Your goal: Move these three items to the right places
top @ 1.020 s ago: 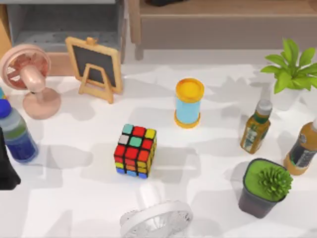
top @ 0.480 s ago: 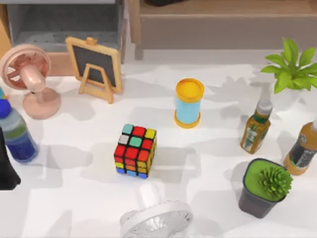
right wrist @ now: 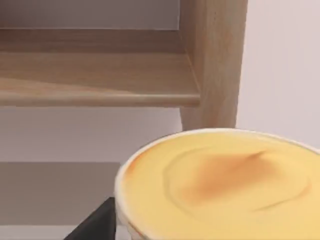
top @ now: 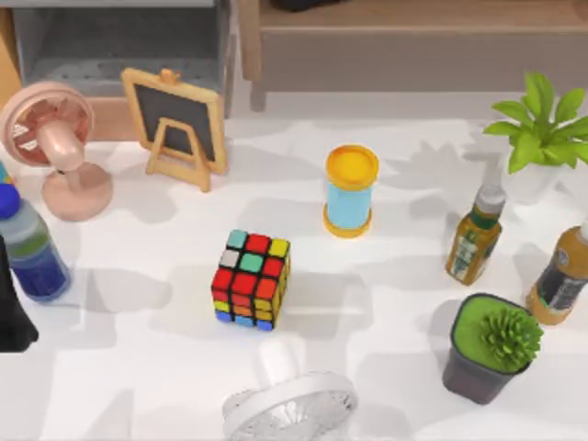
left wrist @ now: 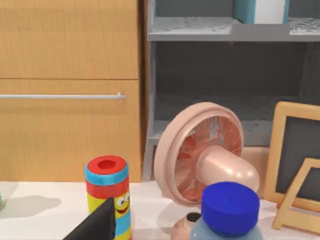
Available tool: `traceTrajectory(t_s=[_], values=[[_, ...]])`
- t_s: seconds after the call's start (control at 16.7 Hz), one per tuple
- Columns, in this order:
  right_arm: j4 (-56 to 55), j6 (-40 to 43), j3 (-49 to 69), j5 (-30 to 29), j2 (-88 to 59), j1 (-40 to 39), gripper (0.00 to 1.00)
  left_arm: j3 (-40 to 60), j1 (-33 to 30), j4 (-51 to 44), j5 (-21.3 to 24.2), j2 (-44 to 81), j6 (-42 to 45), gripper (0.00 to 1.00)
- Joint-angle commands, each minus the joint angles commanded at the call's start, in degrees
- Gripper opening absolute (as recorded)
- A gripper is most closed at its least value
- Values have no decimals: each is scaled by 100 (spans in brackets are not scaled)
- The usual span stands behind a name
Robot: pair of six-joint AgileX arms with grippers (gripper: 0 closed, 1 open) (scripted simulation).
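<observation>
The puzzle cube [top: 250, 279] stands on the white table a little left of the middle, its red, green, yellow and blue squares facing up. Nothing touches it. A blue can with a yellow lid [top: 351, 191] stands upright behind it to the right. My left arm [top: 11, 312] is a dark shape at the table's left edge, next to a blue-capped bottle [top: 29, 246]. A dark tip of the left gripper [left wrist: 97, 226] shows in the left wrist view, near a red-topped striped tube [left wrist: 107, 192]. A dark tip of the right gripper [right wrist: 96, 224] shows beside a wide yellow lid [right wrist: 220, 180].
A pink fan [top: 53, 147] and a small chalkboard easel [top: 175, 124] stand at the back left. A white fan [top: 289, 404] lies at the front edge. On the right are two tea bottles [top: 475, 234], a succulent pot [top: 487, 347] and a leafy plant [top: 542, 129]. Wooden shelves [top: 413, 37] line the back.
</observation>
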State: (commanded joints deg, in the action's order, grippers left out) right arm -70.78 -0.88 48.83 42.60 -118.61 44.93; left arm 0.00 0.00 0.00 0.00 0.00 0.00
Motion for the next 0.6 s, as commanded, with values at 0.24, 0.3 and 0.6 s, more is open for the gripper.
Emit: traceTrajectory(t_s=[0.24, 0.3, 0.6], values=[[117, -5, -48, 43, 153, 29, 100, 0, 0, 0, 0, 0, 0, 100], [101, -4, -22, 34, 136, 5, 100, 0, 0, 0, 0, 0, 0, 100], [519, -93, 349, -86, 360, -298, 100, 0, 0, 0, 0, 0, 0, 100]])
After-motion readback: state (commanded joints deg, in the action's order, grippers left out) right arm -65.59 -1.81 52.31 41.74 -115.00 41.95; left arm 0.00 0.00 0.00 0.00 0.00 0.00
